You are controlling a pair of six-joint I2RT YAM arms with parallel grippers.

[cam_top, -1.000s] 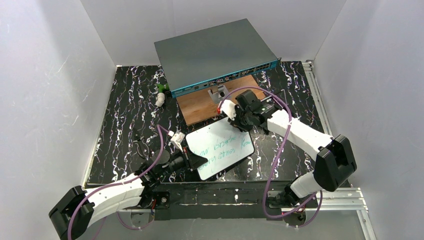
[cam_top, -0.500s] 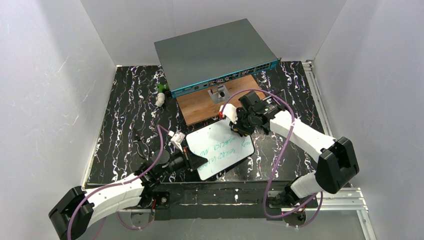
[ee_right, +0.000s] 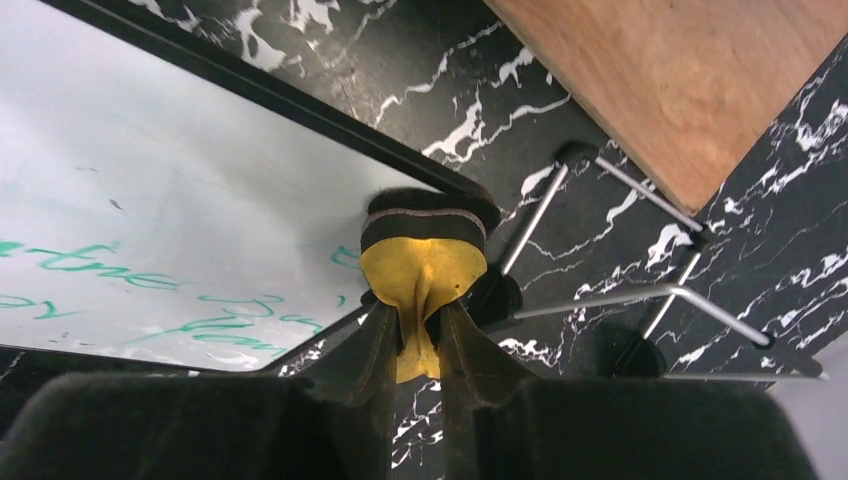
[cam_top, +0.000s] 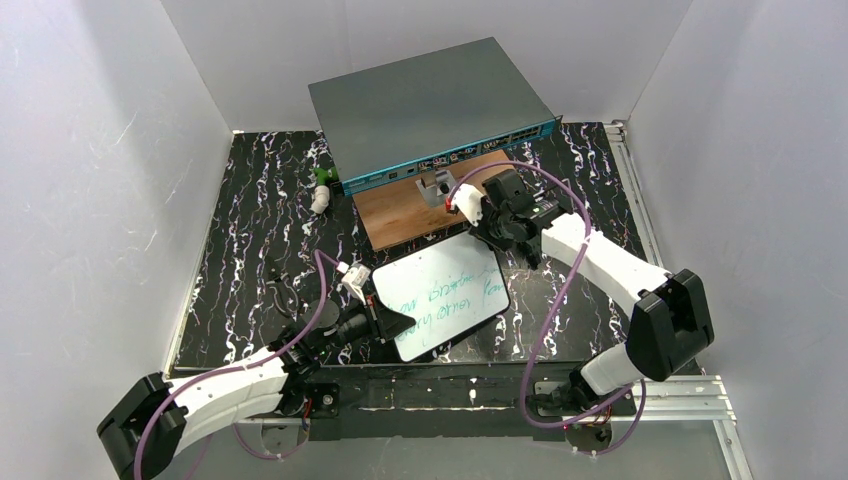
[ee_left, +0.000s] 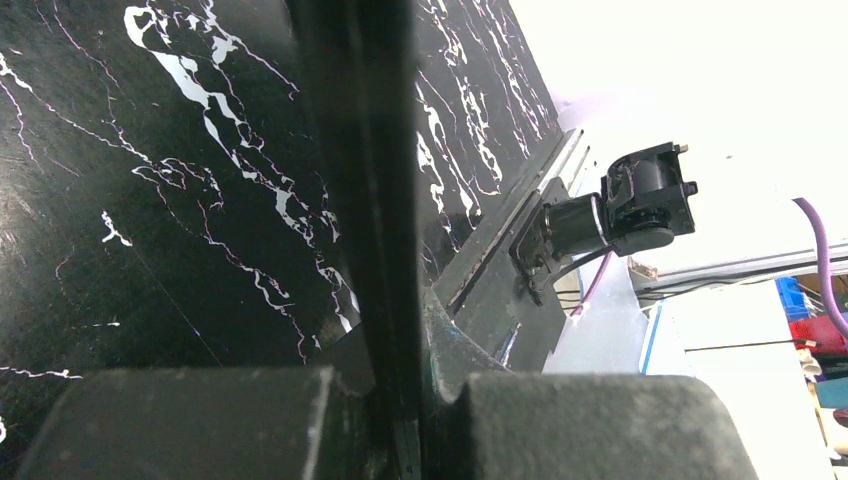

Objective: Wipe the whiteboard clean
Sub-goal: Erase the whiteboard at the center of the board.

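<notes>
The whiteboard (cam_top: 440, 296) is held up above the black marbled table, with green handwriting across it. My left gripper (cam_top: 392, 322) is shut on its near left edge; in the left wrist view the gripper (ee_left: 395, 395) clamps the dark rim (ee_left: 365, 200) seen edge-on. My right gripper (cam_top: 497, 238) is shut on a yellow eraser pad (ee_right: 420, 270) with a dark felt face. The right gripper (ee_right: 420, 320) holds the pad at the board's far right corner, at the rim, beside the last green strokes on the whiteboard (ee_right: 150, 190).
A large grey box with a teal front (cam_top: 430, 110) stands at the back. A brown wooden board (cam_top: 410, 215) lies before it with a small metal bracket (cam_top: 435, 187). A wire stand (ee_right: 640, 295) lies right of the whiteboard. A small white and green object (cam_top: 321, 190) lies far left.
My right gripper dipped onto the whiteboard's far right part, then drew back toward the far right corner. The left gripper and the board have not moved.
</notes>
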